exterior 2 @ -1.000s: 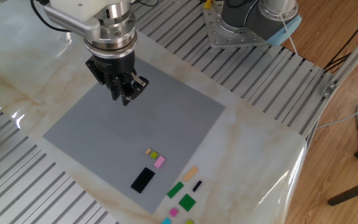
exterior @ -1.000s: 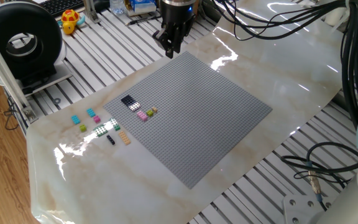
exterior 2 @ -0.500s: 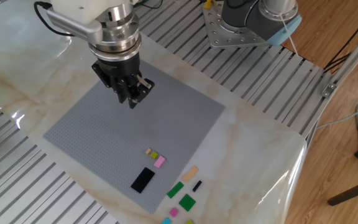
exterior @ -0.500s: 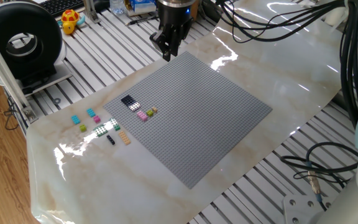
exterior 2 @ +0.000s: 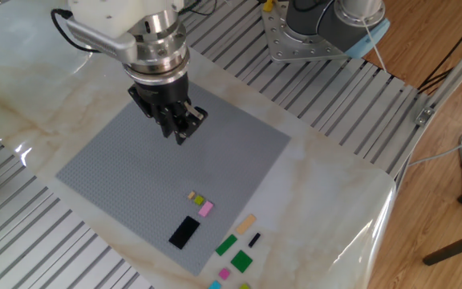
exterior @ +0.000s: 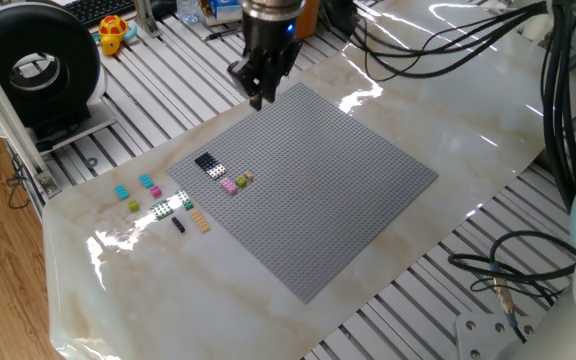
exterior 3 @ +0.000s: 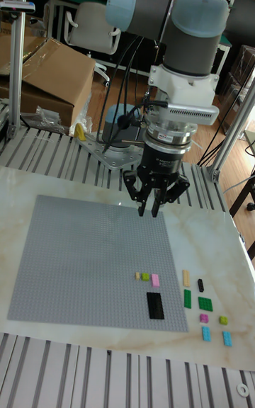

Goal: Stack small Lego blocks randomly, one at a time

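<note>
Grey studded baseplate [exterior 2: 135, 152] carries black [exterior 2: 184, 232], pink [exterior 2: 206, 209], lime [exterior 2: 199, 201] and tan [exterior 2: 191, 195] small Lego blocks.

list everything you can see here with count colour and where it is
baseplate: one, grey, studded, flat on the marble table top
blocks on the baseplate: a black plate, a pink block, a lime block and a tan block, near one edge
blocks off the baseplate: a tan strip, a small black block, two green plates, plus small pink, lime and cyan blocks, on the marble beside that edge
fan: one, black, round, at the table's far side
gripper: one, black, above the baseplate, away from the blocks, holding nothing visible
</note>
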You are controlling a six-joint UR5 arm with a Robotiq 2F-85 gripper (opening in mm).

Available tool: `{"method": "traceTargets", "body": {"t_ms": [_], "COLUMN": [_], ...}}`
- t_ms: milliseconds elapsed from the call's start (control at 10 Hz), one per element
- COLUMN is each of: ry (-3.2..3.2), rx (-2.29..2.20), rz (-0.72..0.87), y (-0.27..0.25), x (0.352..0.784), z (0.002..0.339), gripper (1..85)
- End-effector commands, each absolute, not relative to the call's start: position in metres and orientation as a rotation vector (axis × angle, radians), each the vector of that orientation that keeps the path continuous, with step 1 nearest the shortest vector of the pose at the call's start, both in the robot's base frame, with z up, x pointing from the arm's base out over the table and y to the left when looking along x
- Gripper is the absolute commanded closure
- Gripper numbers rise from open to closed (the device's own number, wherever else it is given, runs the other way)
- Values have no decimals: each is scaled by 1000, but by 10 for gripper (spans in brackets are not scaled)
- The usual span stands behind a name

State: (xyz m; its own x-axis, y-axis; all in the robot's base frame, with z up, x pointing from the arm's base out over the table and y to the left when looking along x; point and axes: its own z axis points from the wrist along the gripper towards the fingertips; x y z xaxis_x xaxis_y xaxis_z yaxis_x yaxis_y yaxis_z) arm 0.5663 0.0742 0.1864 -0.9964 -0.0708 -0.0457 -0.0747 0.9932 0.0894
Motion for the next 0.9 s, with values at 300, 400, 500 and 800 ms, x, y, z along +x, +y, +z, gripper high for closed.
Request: {"method": "traceTargets", "body": {"t_ms": [300, 400, 500, 800], "ry": [3166, 3161, 3155, 3132], "rx": [-121, -186, -167, -56], "rz": [64, 62, 146, 155], "y": [102, 102, 116, 156], "x": [547, 547, 548, 565], "z": [169, 169, 169, 141], "gripper": [580, 577, 547, 513]}}
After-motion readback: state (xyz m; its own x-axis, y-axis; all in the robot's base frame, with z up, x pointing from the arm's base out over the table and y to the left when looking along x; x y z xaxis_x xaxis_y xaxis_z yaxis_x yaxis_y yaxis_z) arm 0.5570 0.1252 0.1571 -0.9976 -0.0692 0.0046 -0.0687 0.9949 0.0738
